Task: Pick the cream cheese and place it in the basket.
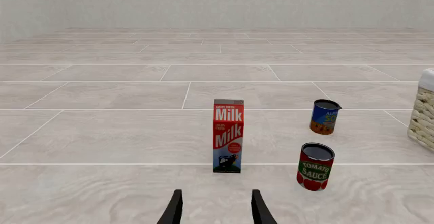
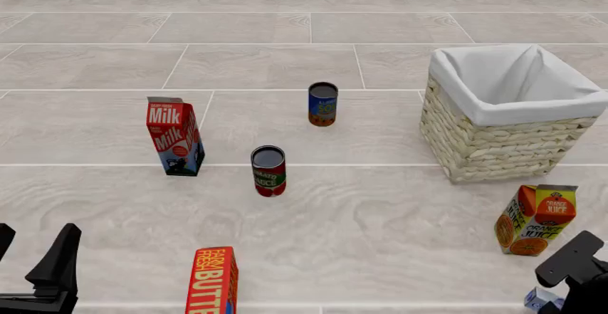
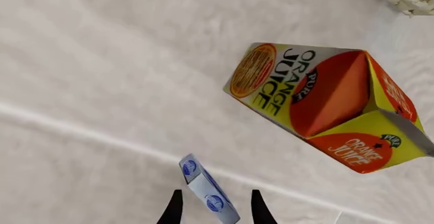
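Left gripper (image 1: pixel 215 210) held low over table, fingers parted, nothing between them; seen at lower left corner of front view (image 2: pixel 43 275). Right gripper (image 3: pixel 215 206) pointed steeply downward, fingers spread to either side of cream cheese (image 3: pixel 207 188); contact not discernible. Right arm seen only partly at lower right corner of front view, fingertips cut off by frame edge.

Matte black arms, each gripper (image 1: pixel 215 209) with slim tapered fingers (image 3: pixel 174 209)

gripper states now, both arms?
Left pincer: open, holding nothing.
Right pincer: open, straddling the cream cheese, not shut on it.
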Controlling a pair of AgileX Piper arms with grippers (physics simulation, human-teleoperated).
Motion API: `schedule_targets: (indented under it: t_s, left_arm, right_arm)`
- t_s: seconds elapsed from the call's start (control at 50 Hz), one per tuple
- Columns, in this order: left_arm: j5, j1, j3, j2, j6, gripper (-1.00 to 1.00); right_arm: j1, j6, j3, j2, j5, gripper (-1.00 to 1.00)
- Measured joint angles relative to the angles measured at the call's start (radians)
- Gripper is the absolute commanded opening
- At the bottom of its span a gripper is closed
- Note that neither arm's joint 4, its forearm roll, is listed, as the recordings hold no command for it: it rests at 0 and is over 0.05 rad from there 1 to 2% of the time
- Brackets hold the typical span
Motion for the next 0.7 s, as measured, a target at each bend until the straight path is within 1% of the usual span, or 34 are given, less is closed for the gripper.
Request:
schedule_targets:
  t_s: [0.36,0.52,0.62,0.64,0.7]
  left_arm:
    - [0.0,0.0,0.0,0.0,0.0,1.0]
    - [0.0,0.0,0.0,0.0,0.0,1.0]
    - [0.0,0.0,0.0,0.0,0.0,1.0]
    - [0.0,0.0,0.0,0.0,0.0,1.0]
    - [0.0,0.0,0.0,0.0,0.0,1.0]
  right_arm:
    - [-0.015,-0.015,0.024,0.089,-0.092,1.0]
    - [-0.014,-0.027,0.021,0.104,-0.073,1.0]
    - [-0.011,-0.027,0.027,0.096,-0.082,1.0]
    - [-0.011,-0.027,0.029,0.094,-0.085,-1.0]
    - [-0.005,-0.033,0.033,0.081,-0.093,-1.0]
